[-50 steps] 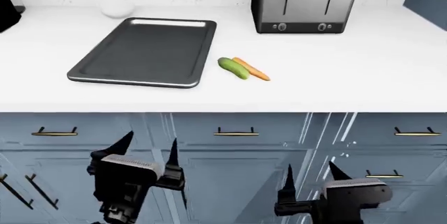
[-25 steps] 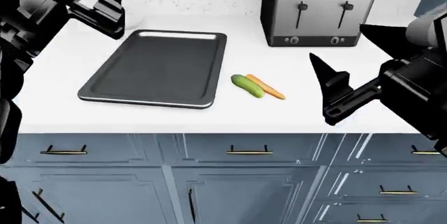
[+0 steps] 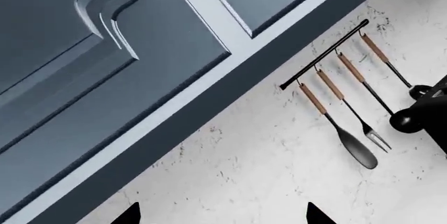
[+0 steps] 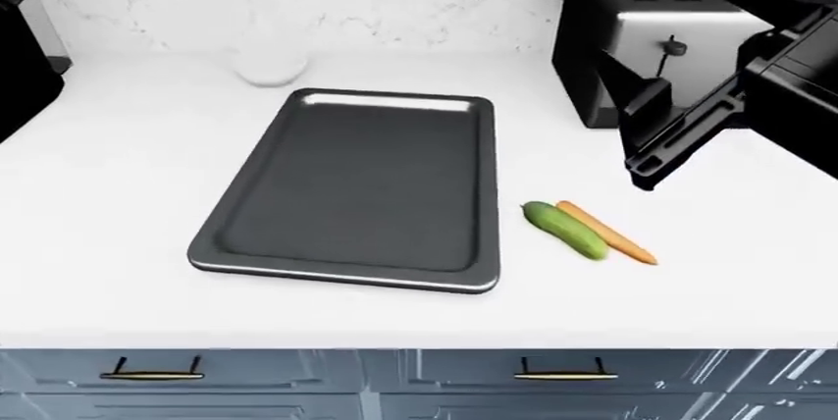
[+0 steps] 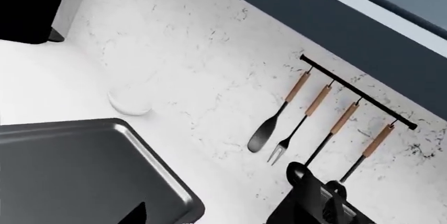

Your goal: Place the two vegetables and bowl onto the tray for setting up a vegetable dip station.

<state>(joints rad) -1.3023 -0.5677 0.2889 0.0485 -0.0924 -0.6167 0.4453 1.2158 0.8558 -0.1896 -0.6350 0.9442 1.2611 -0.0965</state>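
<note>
1. My right gripper hangs above the counter in front of the toaster; its two dark pointed fingers stand apart with nothing between them, so it is released.
2. My left gripper shows only two black fingertips at the edge of its wrist view, spread wide with bare wall between them; it is released too, raised high at the head view's upper left corner.
3. The cucumber, short and bumpy green, lies on the white counter just beside the tray's right side, apart from it.
4. The carrot, slim, orange and tapered, lies along the cucumber's far side, touching it or nearly so.
5. The tray is dark grey with rounded corners and a shiny raised rim, and it lies flat at the middle of the counter with nothing on it.
6. The bowl, white and glossy, sits behind the tray's far left corner near the marble wall, hard to pick out against the white.
7. The toaster stands at the back right, partly hidden by my right arm.
8. A utensil rail on the wall holds wooden-handled tools, below blue-grey cabinets.
</note>
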